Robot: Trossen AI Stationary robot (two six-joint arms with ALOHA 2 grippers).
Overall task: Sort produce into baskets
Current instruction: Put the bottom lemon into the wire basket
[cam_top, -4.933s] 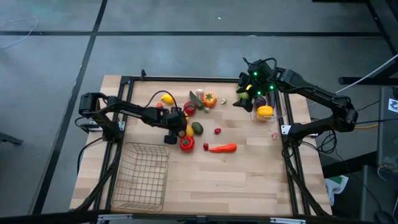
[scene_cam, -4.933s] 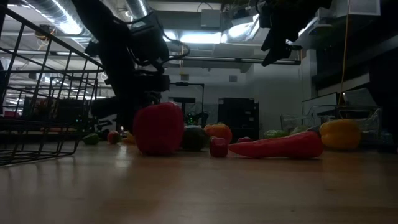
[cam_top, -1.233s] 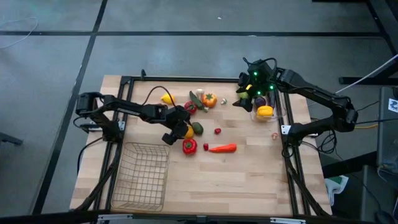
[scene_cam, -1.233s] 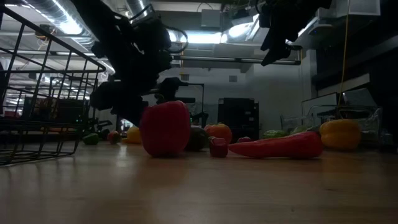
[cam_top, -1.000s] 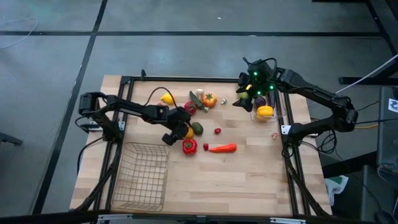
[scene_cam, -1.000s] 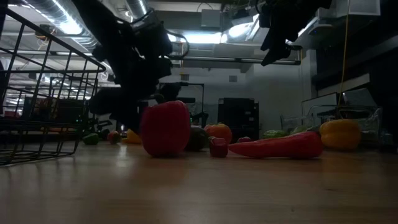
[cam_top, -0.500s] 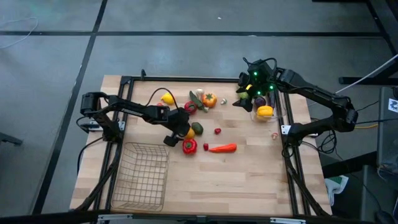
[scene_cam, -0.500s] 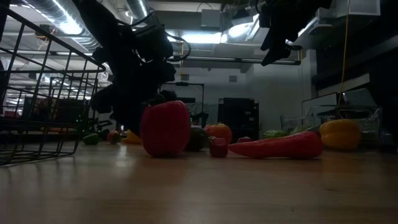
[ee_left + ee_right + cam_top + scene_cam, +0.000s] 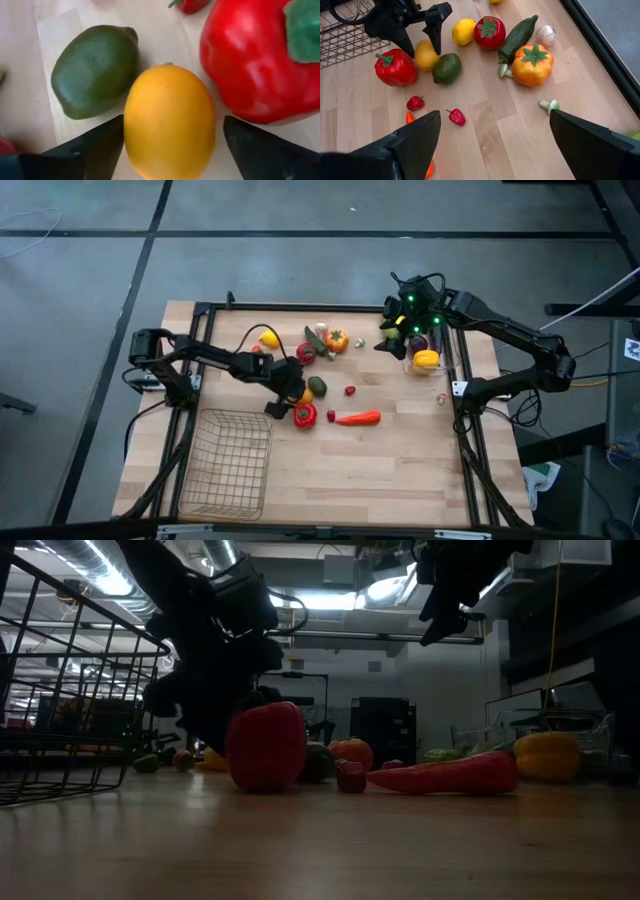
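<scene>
A yellow lemon (image 9: 170,120) lies on the table between a green lime (image 9: 95,70) and a big red pepper (image 9: 250,55). My left gripper (image 9: 290,395) slants down over the lemon, open, with one finger (image 9: 402,42) on either side of it. More produce lies behind: a tomato (image 9: 305,354), an orange pepper (image 9: 336,340), a cucumber (image 9: 316,340) and another lemon (image 9: 269,339). The wire basket (image 9: 232,465) stands near left. My right gripper (image 9: 495,115) hangs open high over the far right, beside the clear bin (image 9: 432,370). My left gripper has one finger (image 9: 100,142) close against the lemon's side (image 9: 131,125); I cannot tell whether it touches. The other finger (image 9: 260,145) stands a little off the opposite side. The fingers come slanting down from the table's left. The lemon rests on the table.
A long red chili (image 9: 357,418) and small red pieces (image 9: 350,390) lie right of the red pepper. A yellow pepper (image 9: 426,360) and an eggplant (image 9: 418,343) sit in the clear bin. Black frame rails (image 9: 470,450) run along the table's sides.
My left gripper has rolled about its own line over the lemon and moved a little toward the near side. Most of the produce has stayed where it was, but the red pepper has shifted a little to the right and nearer.
</scene>
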